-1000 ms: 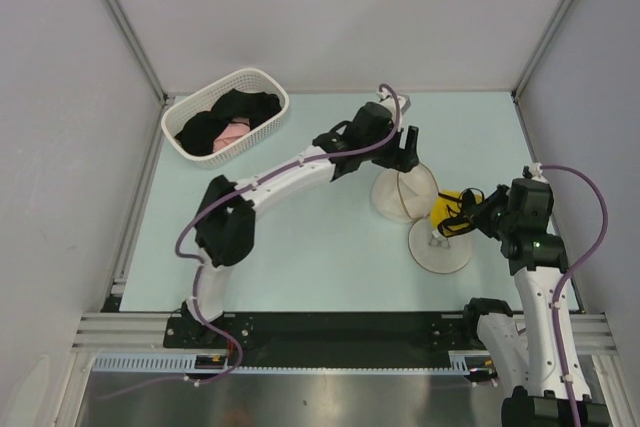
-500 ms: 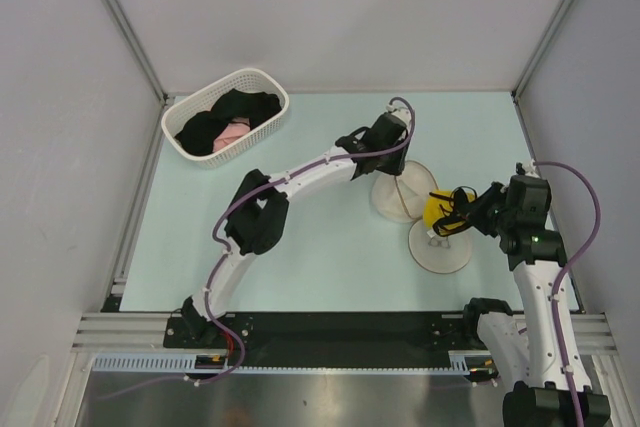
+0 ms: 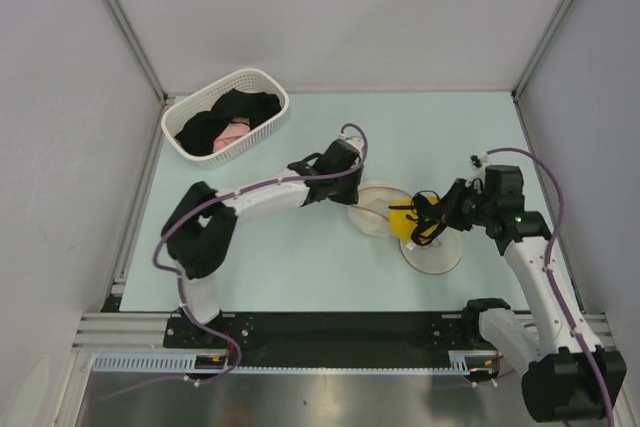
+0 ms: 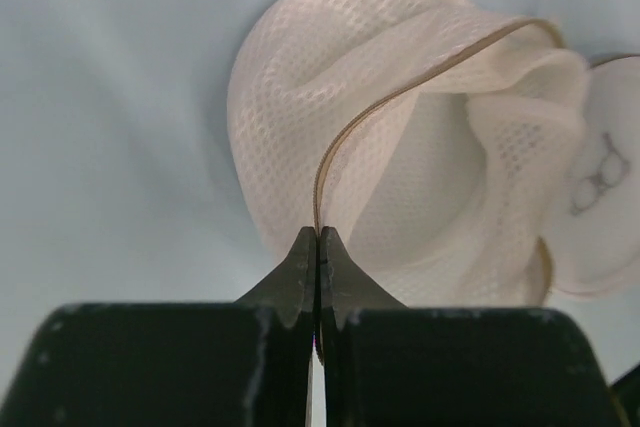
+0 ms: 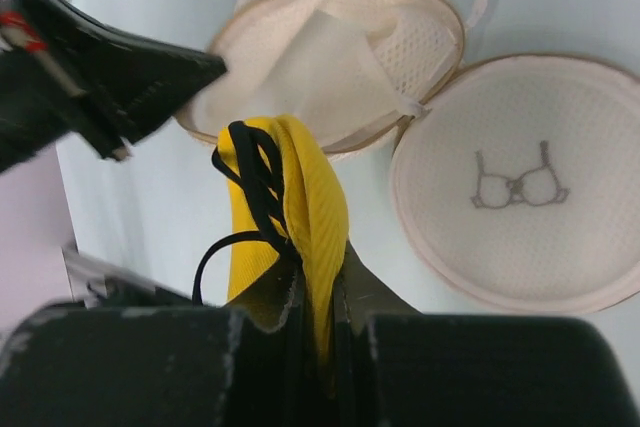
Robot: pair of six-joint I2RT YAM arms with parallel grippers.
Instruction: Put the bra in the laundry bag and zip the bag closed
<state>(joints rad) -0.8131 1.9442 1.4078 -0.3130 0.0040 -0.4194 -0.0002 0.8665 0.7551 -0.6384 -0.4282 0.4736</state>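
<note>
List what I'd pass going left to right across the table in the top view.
Basket → left gripper → bra → right gripper. The bag spans the last three, so it has no clear place in the order.

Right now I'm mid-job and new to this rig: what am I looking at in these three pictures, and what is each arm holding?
Two robot arms stand at the near edge of a pale table. The wide picture looks down from above; the other two come from a camera on each wrist. The left gripper is shut on the rim of the laundry bag, a cream mesh pod lying open in two halves. The right gripper is shut on the yellow bra, holding it by the open bag. At the far left, a white basket holds dark and pink garments.
</note>
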